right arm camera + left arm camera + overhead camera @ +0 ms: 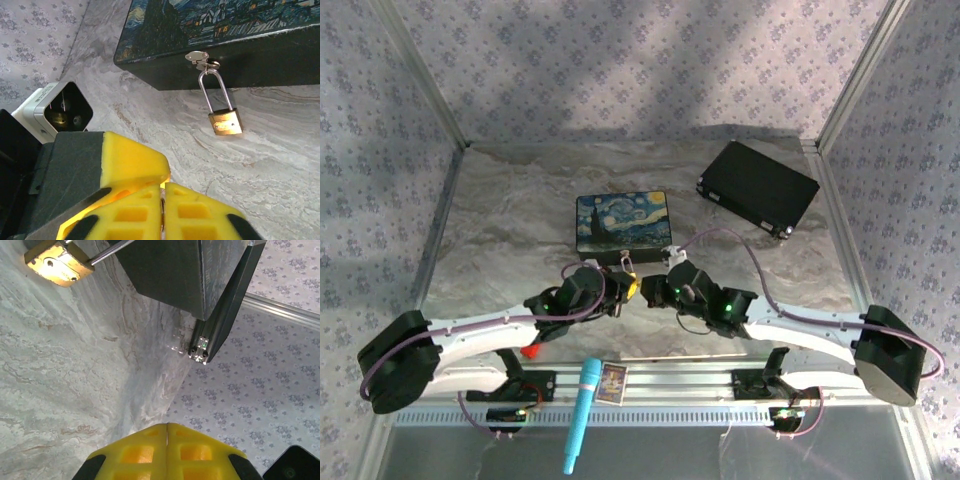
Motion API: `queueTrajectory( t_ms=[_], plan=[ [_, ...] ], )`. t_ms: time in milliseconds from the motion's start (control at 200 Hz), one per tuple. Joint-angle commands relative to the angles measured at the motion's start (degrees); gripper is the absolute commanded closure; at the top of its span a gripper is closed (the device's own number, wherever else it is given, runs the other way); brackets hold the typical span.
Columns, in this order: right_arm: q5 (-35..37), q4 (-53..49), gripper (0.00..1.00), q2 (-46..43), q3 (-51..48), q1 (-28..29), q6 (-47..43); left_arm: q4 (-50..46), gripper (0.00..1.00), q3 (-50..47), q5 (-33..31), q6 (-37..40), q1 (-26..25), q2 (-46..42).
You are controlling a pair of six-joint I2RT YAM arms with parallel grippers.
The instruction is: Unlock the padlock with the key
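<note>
Yellow left fingers tight together, right fingers tight on the key, padlock beyond on the box hasp.

Starry Night box just beyond the fingers, on marbled surface; black case farther, to their right; blue stick, small card behind them.
</note>
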Motion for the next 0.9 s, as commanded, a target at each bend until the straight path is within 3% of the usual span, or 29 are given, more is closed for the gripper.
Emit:
queueTrajectory(
  t_ms=[0, 25, 45, 55, 170, 270, 355, 545, 675, 900],
  plan=[
    [-0.53, -0.89, 0.39, -2.83, -1.08, -1.26, -0.53, -3.20, 1.00, 2.57, -1.95, 5.79, -0.25, -0.57],
    [-0.65, -1.54, 0.23, -3.72, -1.18, -1.79, -0.73, -4.25, 1.00, 3.23, -2.52, 7.57, -0.25, -0.84],
    [-0.39, -2.82, 0.05, -4.45, -1.03, -2.18, -0.67, -4.96, 1.00, 3.73, -3.03, 9.42, -0.17, -1.12],
    [-0.27, -3.58, 0.02, -4.88, -1.02, -2.39, -0.62, -5.33, 1.00, 3.94, -3.33, 10.43, -0.10, -1.27],
    [-2.21, -7.81, 0.01, -10.12, -1.83, -7.68, -1.64, -8.76, 1.00, 7.56, -5.37, 26.30, 1.18, -2.13],
    [-10.43, -0.81, 0.01, -14.49, -5.93, -14.04, -2.03, -6.97, 1.00, 10.00, -2.39, 41.86, 2.91, -1.67],
    [-17.64, 7.73, 0.03, -17.46, -9.52, -18.13, -1.87, -2.65, 1.00, 10.21, 2.57, 51.69, 3.55, -2.51],
    [-29.71, 15.32, 0.27, -21.29, -12.62, -21.47, -3.98, -0.96, 1.00, 13.15, 15.29, 65.65, 3.94, -5.18],
    [-32.65, 23.96, 0.36, -23.66, -15.46, -21.04, -3.49, 2.42, 1.00, 13.32, 20.51, 67.11, 4.13, -5.58],
    [-36.05, 25.27, 0.48, -24.20, -14.26, -19.54, -5.74, 7.16, 1.00, 13.45, 24.39, 64.79, 3.83, -4.91]
  ],
)
